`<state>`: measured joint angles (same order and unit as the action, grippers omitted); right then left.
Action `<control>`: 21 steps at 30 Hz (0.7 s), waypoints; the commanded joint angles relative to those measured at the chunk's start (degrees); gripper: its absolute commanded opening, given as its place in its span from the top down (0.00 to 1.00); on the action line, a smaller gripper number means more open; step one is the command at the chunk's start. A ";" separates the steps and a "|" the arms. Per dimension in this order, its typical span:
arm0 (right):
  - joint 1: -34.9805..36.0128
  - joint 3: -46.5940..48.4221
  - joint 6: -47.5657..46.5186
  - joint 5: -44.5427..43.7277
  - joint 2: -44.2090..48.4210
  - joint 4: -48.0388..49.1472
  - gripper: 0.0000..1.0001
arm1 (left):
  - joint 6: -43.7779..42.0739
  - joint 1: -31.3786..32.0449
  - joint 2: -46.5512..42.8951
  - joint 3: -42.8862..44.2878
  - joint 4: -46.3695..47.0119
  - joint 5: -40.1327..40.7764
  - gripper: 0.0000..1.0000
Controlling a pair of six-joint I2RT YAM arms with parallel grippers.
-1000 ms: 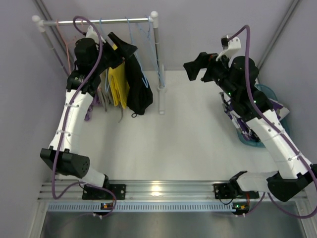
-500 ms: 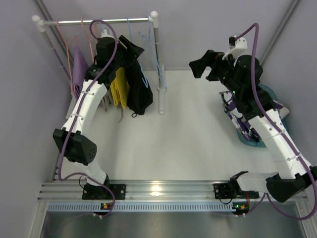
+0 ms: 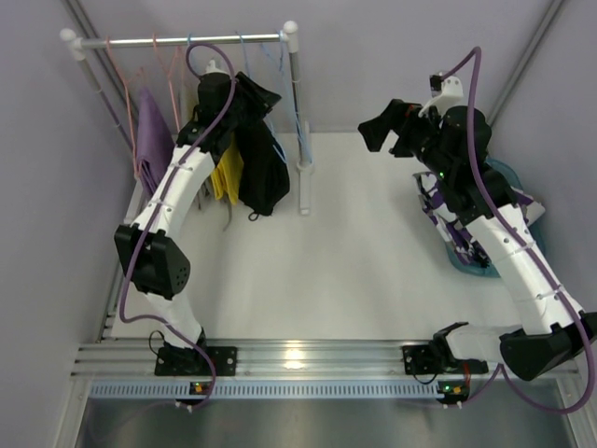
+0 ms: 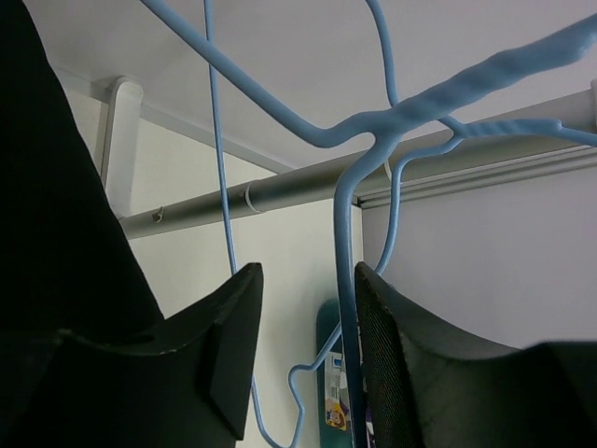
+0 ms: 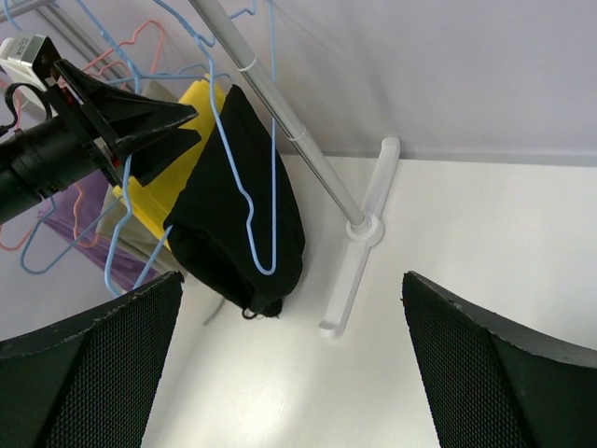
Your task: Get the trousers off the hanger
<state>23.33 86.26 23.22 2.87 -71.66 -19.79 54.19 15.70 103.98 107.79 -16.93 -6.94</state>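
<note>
The black trousers [image 3: 263, 170] hang folded over a blue hanger [image 5: 254, 217] on the rack's rail [image 3: 187, 40]; in the right wrist view the black trousers [image 5: 224, 201] sag below the rail. My left gripper [image 3: 250, 97] is up at the rail above them. Its jaws stand part-way closed around a blue hanger wire [image 4: 346, 308]; the wire runs along the right finger [image 4: 401, 373], with a gap to the left finger. The patterned purple and white trousers [image 3: 444, 220] lie in the teal basket [image 3: 511, 177]. My right gripper [image 3: 386, 127] hovers wide open over the table, empty.
A yellow garment [image 3: 227, 173] hangs just left of the black trousers, and a lilac one [image 3: 154, 131] further left. Pink hangers [image 3: 117, 75] hang at the rail's left end. The rack's right post [image 3: 297, 103] and its foot [image 5: 359, 238] stand on the white table.
My left arm has swung right along the rail to the blue hangers, uncovering the lilac garment, and its jaws have narrowed. The right arm has barely moved.
</note>
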 commanded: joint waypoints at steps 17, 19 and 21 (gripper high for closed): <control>-2.50 -1.27 1.47 3.10 1.52 -0.16 0.00 | 10.49 -0.67 -2.56 1.02 11.12 -15.21 1.00; -2.59 -1.18 1.30 3.45 1.70 -0.16 0.00 | 10.15 -0.76 -2.82 1.63 11.48 -15.47 1.00; -2.68 -1.27 1.21 3.72 1.78 -0.16 0.00 | 9.09 -0.76 -2.91 2.95 11.57 -15.56 1.00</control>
<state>21.54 85.08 24.12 5.48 -71.61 -19.92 63.57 15.35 104.75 107.77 -13.06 -20.64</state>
